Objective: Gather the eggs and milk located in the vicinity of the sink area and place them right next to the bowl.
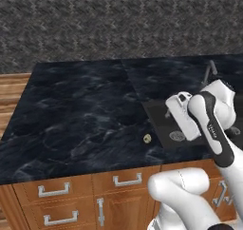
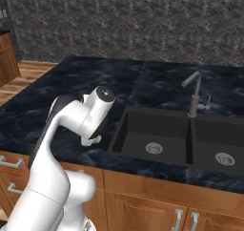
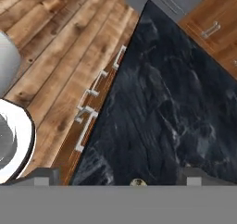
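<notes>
Counter (image 1: 71,115) first: we saw broad dark stone spread across the frame's left and middle, with open room there for moving, and its front edge dropping to the cabinets. Right of centre sat the sink (image 2: 157,137), a sunken basin whose rim we judged a snag. Smallest was the egg (image 1: 147,138), near the front edge just left of the basin. We judged it light, slick and fragile, best taken gently across its middle. Our tool (image 3: 134,179) stood wide open, holding nothing.
</notes>
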Robot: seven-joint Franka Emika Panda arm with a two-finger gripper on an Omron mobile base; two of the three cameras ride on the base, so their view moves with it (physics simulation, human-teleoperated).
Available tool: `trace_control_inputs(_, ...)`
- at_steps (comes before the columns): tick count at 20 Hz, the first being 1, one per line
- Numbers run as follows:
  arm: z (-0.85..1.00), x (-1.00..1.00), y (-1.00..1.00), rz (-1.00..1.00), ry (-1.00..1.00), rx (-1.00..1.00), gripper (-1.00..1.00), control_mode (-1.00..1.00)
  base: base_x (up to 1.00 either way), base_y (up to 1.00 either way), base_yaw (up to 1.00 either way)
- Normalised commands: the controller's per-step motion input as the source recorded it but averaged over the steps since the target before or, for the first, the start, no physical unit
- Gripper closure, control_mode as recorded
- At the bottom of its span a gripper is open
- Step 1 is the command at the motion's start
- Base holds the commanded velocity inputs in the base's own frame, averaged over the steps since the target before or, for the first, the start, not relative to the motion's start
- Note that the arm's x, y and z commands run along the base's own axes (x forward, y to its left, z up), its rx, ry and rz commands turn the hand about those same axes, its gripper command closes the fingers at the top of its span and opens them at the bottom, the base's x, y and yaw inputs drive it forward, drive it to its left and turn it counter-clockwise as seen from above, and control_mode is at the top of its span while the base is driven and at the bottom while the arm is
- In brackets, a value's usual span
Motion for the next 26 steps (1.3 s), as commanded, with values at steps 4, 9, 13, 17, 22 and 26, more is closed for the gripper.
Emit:
trace_control_inputs(4,-0.52,0.25,0.16,0.11,0.13,-0.31,-1.0,-1.0,0.0,0.0,0.0)
trace_control_inputs(9,-0.48,0.3,0.12,0.1,0.09,-0.2,-1.0,-1.0,0.0,0.0,0.0)
trace_control_inputs(13,-0.38,0.28,0.0,0.11,0.08,-0.1,-1.0,-1.0,0.0,0.0,0.0)
trace_control_inputs(17,-0.36,0.28,0.0,0.11,0.04,-0.03,-1.0,-1.0,0.0,0.0,0.0)
trace_control_inputs(22,-0.32,0.36,0.0,0.09,0.01,0.0,-1.0,-1.0,0.0,0.0,0.0)
trace_control_inputs(26,-0.33,0.45,0.0,0.08,0.0,0.0,-1.0,-1.0,0.0,0.0,0.0)
